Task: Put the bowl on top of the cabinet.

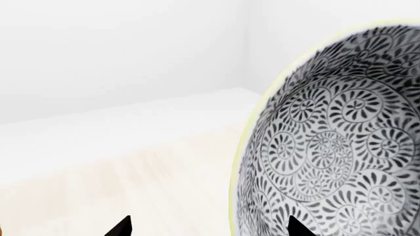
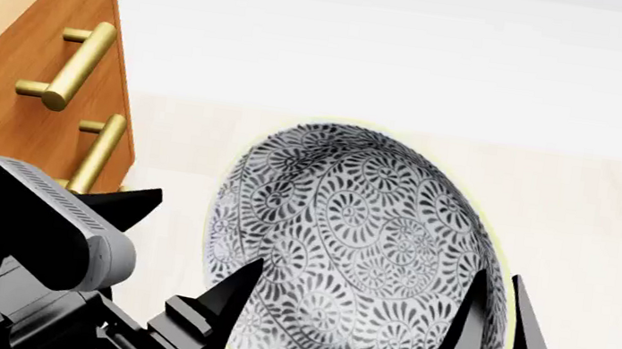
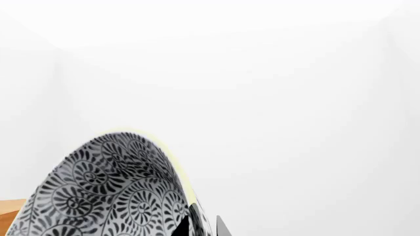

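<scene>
The bowl (image 2: 363, 236), deep and white with a dense grey-black floral pattern, hangs tilted in the air to the right of the cabinet (image 2: 19, 10). My right gripper (image 2: 501, 335) is shut on the bowl's right rim, one finger inside and one outside; the right wrist view shows the rim of the bowl (image 3: 111, 196) pinched in that gripper (image 3: 202, 227). My left gripper (image 2: 201, 232) stands open at the bowl's left side. In the left wrist view the left gripper (image 1: 210, 228) has its fingers spread wide and the bowl (image 1: 341, 147) rim lies between them, without visible contact.
The orange-brown cabinet front carries brass bar handles (image 2: 67, 61) on its drawers, close beside my left arm. A corner of the cabinet (image 3: 10, 206) shows in the right wrist view. Pale wood floor (image 2: 594, 221) and a white wall (image 2: 423, 54) lie beyond.
</scene>
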`<state>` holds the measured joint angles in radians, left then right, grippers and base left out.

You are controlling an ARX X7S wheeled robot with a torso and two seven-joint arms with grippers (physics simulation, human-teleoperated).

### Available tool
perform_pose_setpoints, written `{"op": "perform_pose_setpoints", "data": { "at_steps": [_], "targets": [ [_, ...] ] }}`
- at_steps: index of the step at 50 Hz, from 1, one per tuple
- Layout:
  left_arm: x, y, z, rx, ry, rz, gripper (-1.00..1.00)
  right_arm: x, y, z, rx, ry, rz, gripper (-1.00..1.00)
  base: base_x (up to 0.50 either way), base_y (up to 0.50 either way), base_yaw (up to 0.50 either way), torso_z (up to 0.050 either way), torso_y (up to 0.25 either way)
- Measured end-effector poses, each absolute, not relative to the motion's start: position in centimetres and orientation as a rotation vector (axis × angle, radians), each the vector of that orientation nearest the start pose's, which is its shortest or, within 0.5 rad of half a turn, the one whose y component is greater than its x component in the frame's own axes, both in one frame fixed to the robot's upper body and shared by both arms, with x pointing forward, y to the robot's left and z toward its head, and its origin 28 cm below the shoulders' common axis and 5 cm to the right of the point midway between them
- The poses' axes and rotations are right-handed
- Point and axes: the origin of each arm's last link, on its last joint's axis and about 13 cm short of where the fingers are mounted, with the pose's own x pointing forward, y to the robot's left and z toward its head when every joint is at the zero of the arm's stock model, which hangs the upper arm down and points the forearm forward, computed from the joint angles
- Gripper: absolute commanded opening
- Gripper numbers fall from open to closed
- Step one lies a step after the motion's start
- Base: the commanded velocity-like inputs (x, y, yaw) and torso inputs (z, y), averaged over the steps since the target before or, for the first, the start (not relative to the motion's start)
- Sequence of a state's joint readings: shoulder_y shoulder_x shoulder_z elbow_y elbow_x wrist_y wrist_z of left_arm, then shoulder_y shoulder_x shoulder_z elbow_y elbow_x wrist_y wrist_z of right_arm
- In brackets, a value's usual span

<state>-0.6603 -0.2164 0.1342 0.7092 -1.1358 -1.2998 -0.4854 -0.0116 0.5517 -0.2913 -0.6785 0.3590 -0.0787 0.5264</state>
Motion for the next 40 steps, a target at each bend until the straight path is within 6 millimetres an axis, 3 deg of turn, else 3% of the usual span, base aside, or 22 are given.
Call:
{"op": "perform_pose_setpoints", "data": {
  "at_steps": [25, 26, 40],
  "targets": [
    [21.48, 16.47, 20.65, -0.054, 0.105, -0.6, 1.0, 16.36, -10.49, 14.36, 0.079, -0.551, 0.074, -1.0, 0.0, 0.0, 0.0, 0.0, 0.0],
    [21.49, 16.47, 20.63, -0.055, 0.106, -0.601, -1.0, 16.34, -10.49, 14.37, 0.079, -0.551, 0.074, -1.0, 0.0, 0.0, 0.0, 0.0, 0.0],
    [21.11, 16.14, 20.54, -0.078, 0.114, -0.674, -1.0, 16.31, -10.4, 14.39, 0.078, -0.548, 0.083, -1.0, 0.0, 0.0, 0.0, 0.0, 0.001]
  ]
}}
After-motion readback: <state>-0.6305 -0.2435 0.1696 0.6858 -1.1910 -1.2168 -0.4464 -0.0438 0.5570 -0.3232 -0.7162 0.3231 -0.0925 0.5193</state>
